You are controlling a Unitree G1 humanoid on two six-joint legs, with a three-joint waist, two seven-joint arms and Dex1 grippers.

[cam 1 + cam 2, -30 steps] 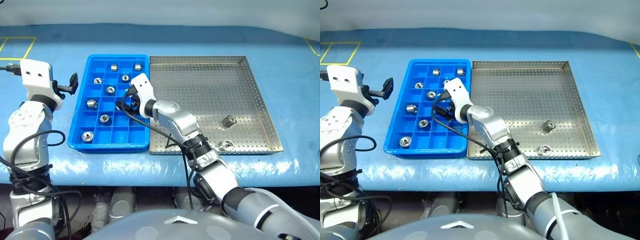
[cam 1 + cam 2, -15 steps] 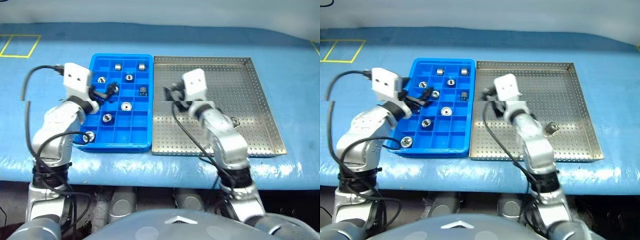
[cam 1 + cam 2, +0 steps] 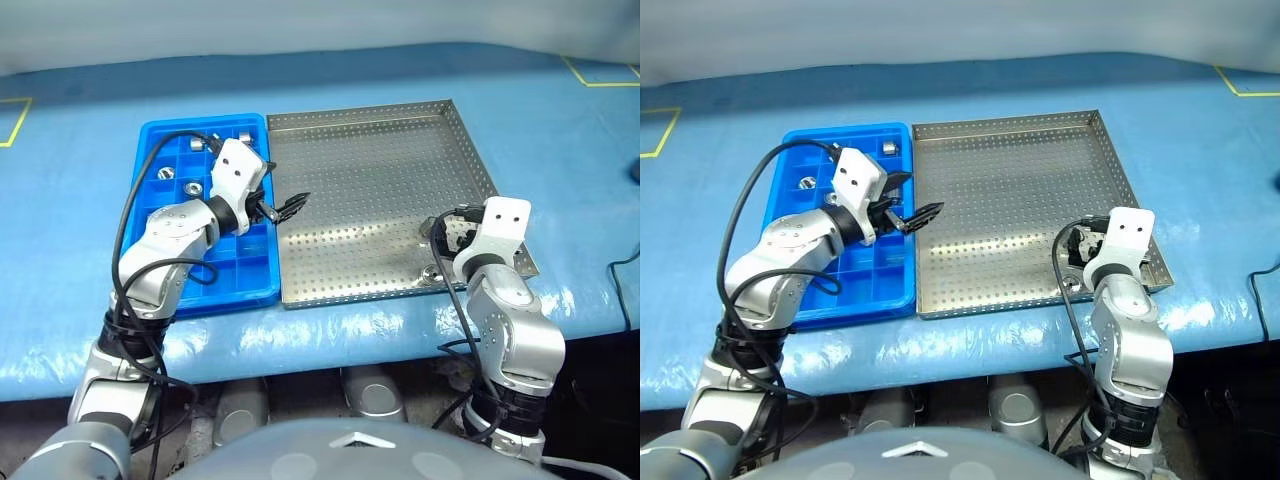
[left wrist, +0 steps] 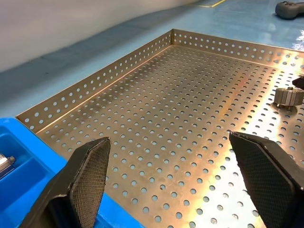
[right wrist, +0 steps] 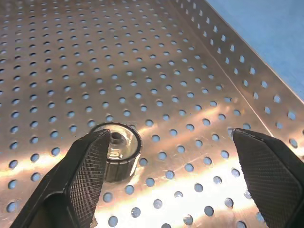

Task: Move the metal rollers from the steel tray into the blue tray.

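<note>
Left hand (image 4: 171, 180) spread, empty, over seam between blue tray (image 3: 160, 200) and steel tray (image 3: 370, 190). Right hand (image 5: 171, 175) spread, empty, over steel tray's near right corner, metal roller (image 5: 118, 149) just beside one finger. More rollers (image 3: 192, 187) in blue tray's far compartments.

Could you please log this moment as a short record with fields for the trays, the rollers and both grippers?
steel tray: on the blue table cover, beside the blue tray
metal rollers in steel tray: at least one, upright, near the tray's right front corner
metal rollers in blue tray: several in the far compartments
left gripper: open, holding nothing, over the seam between the trays, pointing toward the steel tray
right gripper: open, holding nothing, one finger just beside the roller
</note>
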